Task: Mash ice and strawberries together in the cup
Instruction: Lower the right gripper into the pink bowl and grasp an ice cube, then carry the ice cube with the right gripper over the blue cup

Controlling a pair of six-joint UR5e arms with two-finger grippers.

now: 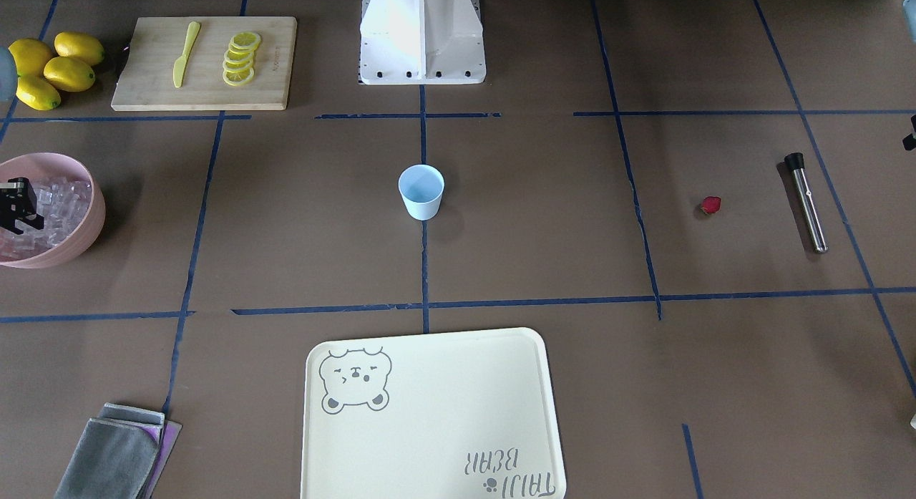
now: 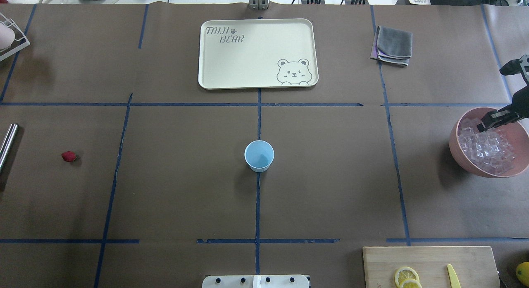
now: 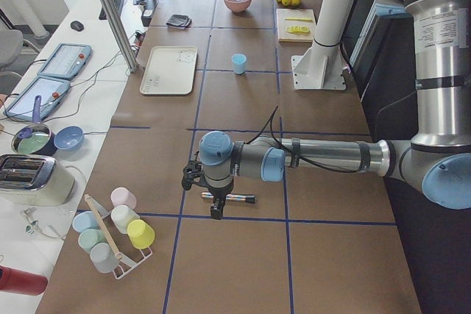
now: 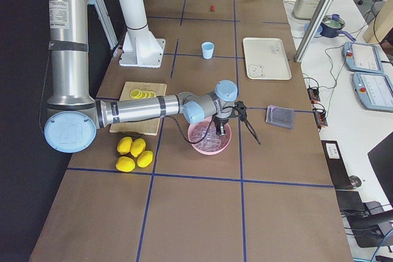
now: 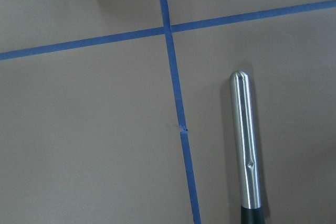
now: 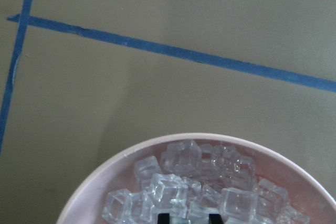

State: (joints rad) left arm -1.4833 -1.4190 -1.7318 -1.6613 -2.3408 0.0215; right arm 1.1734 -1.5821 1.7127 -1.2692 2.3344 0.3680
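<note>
The cup [image 2: 259, 155] stands upright at the middle of the surface [image 2: 165, 189], on a blue tape line, mouth up. From here its inside looks pale blue and its floor is partly shaded.

The strawberry [image 2: 69, 156] lies by itself on the robot's left side, well apart from the cup. It is too small for me to make out its top. The ice [image 6: 194, 187] is heaped in a pink bowl [image 2: 458, 155] far out on the robot's right, also well apart from the cup. The front-facing view cuts that bowl off at its edge.

The right gripper [image 2: 484, 123] points down into the bowl. Its wrist camera shows only two dark fingertips [image 6: 164, 216] at the bottom border, standing a little apart with ice in the gap. I cannot tell whether the jaws are pinching a cube. From the right end, that arm's forearm reaches out level and the wrist is bent downward.

The left gripper [image 3: 214, 209] shows properly only from the left end, so I cannot tell how its jaws stand. Its forearm lies low and level, and the gripper hangs over a steel rod with a black end [image 5: 245, 150].

Brown surface surrounds the cup. The cream tray [image 2: 248, 60] is the nearest thing to it, on the operators' side.
</note>
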